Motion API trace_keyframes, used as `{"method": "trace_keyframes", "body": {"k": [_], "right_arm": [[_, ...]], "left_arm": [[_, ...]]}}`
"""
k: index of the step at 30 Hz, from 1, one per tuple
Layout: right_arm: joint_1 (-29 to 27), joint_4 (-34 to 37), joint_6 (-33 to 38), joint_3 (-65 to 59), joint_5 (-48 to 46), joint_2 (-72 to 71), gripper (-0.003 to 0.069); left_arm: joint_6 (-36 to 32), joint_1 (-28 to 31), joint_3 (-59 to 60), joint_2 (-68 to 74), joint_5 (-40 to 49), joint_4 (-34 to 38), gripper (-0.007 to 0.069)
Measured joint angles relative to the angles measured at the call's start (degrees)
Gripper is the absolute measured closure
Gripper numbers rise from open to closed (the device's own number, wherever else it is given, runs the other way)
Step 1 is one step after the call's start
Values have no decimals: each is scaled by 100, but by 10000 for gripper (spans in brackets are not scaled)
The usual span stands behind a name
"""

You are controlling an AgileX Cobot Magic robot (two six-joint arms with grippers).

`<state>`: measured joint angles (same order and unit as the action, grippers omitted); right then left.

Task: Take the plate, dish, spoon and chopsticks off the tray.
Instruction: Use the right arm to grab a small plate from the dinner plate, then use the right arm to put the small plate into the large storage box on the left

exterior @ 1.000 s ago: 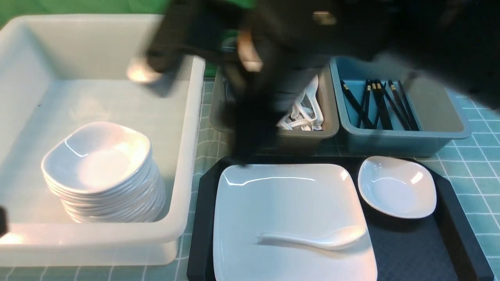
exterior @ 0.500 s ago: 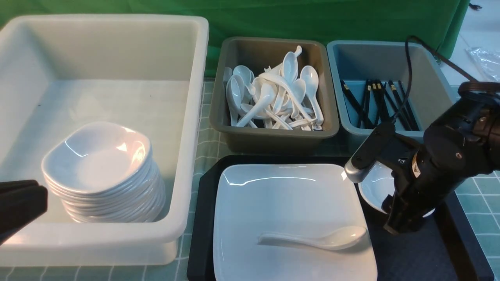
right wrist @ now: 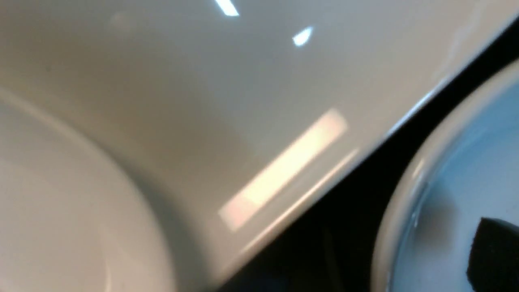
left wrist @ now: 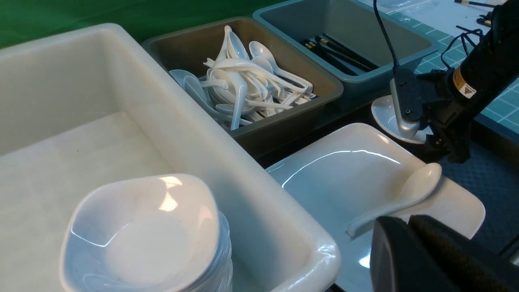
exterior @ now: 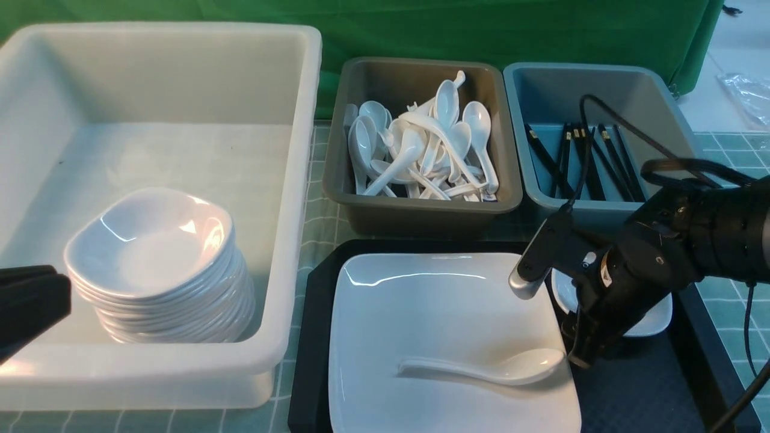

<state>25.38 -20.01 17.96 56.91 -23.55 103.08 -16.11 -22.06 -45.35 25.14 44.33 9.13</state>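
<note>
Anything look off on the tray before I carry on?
Nothing spilled or broken. The spoon lies on the plate with its bowl propped on the right rim, close to the right gripper; it could slide off. The only chopsticks in view lie in the blue bin, none on the tray.

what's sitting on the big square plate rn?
Only the spoon, lying across the near half of the plate, bowl end at its right rim. The right gripper and its arm cover a strip of that rim in the front view.
</note>
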Motion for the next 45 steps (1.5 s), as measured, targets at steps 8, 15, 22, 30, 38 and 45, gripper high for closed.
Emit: {"method": "trace_keyframes", "body": {"k": [8,15,22,30,38,45], "right_arm": [[0,-56,61,0,201,57,285],[37,-245,72,36,-126,-15,487],[855,212,-833,516,-2021,-965,597],[2924,369,-1257,2718,-1677,-1509,599],[3923,466,-549,4696,-1237,190,599],[4161,484,-247,6117,-1352,1695,588]], "left_arm": [[-244,0,0,0,201,-29,607],[-374,0,0,0,212,-49,607],[-433,0,0,0,344,-84,607],[617,0,-15,-64,414,-1523,607],[1744,0,-351,-833,1314,-2868,607],[1777,0,-367,-1164,1808,-2388,607]]}}
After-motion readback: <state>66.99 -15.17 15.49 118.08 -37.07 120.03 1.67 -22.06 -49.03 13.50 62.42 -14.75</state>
